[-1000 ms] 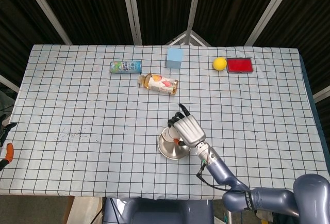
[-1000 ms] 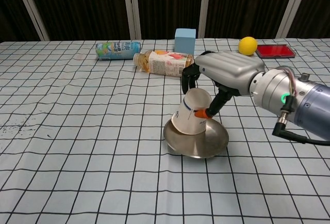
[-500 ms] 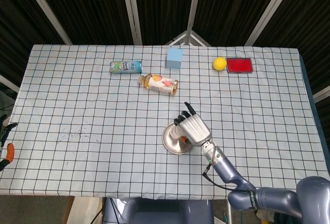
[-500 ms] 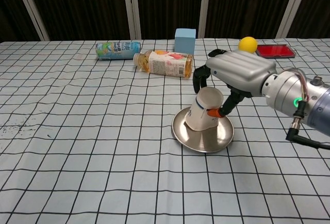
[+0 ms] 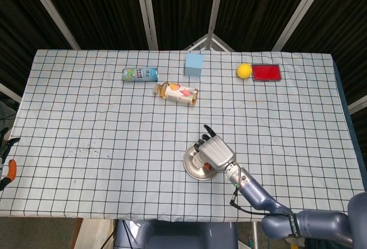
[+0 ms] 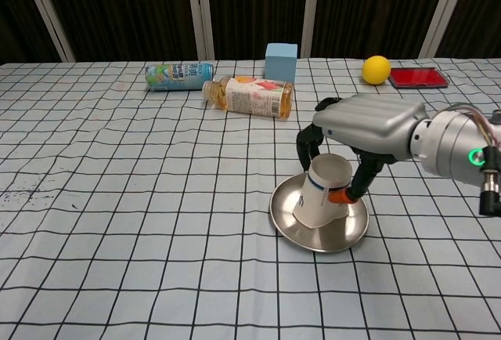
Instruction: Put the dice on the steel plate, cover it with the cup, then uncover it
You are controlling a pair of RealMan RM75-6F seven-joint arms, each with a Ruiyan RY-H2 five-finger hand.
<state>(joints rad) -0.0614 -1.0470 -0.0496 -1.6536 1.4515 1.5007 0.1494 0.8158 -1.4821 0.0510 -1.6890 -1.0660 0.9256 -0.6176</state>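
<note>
A white paper cup [image 6: 321, 193] stands upside down and tilted on the round steel plate [image 6: 318, 234], which lies near the table's front middle. My right hand [image 6: 362, 130] comes over the cup from above and grips it, fingers on its far side and an orange-tipped thumb on its near side. In the head view the right hand [image 5: 216, 154] covers most of the cup and part of the steel plate [image 5: 192, 167]. The dice is hidden, and I cannot tell whether it is under the cup. My left hand shows at the head view's left edge.
Along the back of the checked cloth lie a green can [image 6: 178, 75], a tea bottle [image 6: 250, 95], a light blue cube [image 6: 280, 61], a yellow ball [image 6: 376, 68] and a red flat box [image 6: 419, 77]. My orange-thumbed left hand is at the left edge.
My right hand has dragged the cup and the steel plate toward the right and nearer to the front edge. The cup stays tilted in its grip.
</note>
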